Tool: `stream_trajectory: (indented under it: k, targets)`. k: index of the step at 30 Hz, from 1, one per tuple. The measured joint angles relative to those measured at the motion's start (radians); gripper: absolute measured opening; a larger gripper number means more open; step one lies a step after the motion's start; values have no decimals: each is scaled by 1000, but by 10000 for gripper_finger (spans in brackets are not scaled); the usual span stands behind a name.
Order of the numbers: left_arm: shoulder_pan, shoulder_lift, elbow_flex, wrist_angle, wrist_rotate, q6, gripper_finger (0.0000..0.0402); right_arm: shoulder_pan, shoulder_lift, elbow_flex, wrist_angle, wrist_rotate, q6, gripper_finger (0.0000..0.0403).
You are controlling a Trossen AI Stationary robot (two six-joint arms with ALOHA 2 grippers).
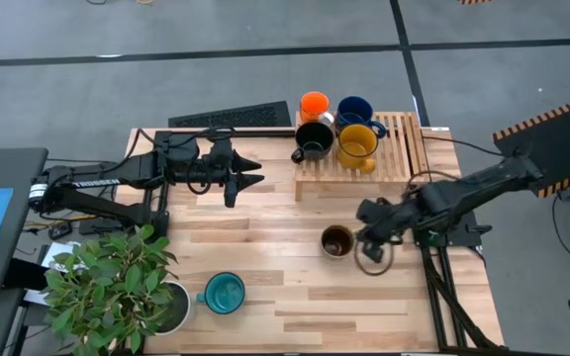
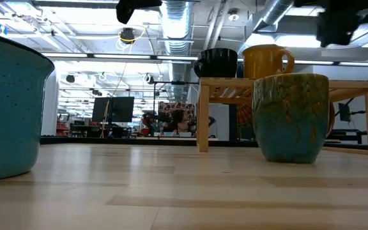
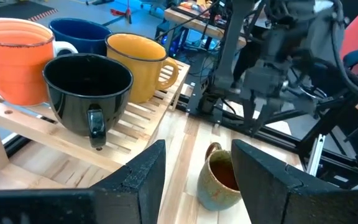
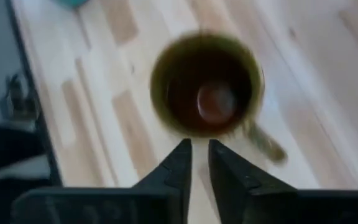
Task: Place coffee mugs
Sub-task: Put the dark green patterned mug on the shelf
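Observation:
Four mugs stand upright on the wooden slatted rack (image 1: 404, 148): orange (image 1: 314, 104), dark blue (image 1: 354, 111), black (image 1: 313, 140) and yellow (image 1: 356, 146). The olive-brown mug (image 1: 336, 240) stands on the table in front of the rack, and its handle (image 4: 266, 143) shows in the right wrist view. The teal mug (image 1: 225, 293) stands near the table's near edge. My right gripper (image 4: 199, 162) hovers just right of the olive-brown mug (image 4: 207, 102), fingers almost closed, touching nothing. My left gripper (image 1: 250, 178) waits open, left of the rack.
A potted plant in a white pot (image 1: 166, 307) stands at the near left corner beside the teal mug. A dark mat (image 1: 231, 116) lies on the floor beyond the far edge. Bare wood shows between the rack and the near edge. The raised rack (image 2: 203, 115) stands on legs.

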Motion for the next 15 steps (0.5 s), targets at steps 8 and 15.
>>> stream_trajectory:
  k: [8, 15]
  targets:
    - [0, 0, 0, 0, -1, 0, 167, 5, -11, 0, -191, -36, -244, 201]
    - [0, 0, 0, 0, -6, -2, 167, -58, 72, -14, -169, -33, -562, 254]
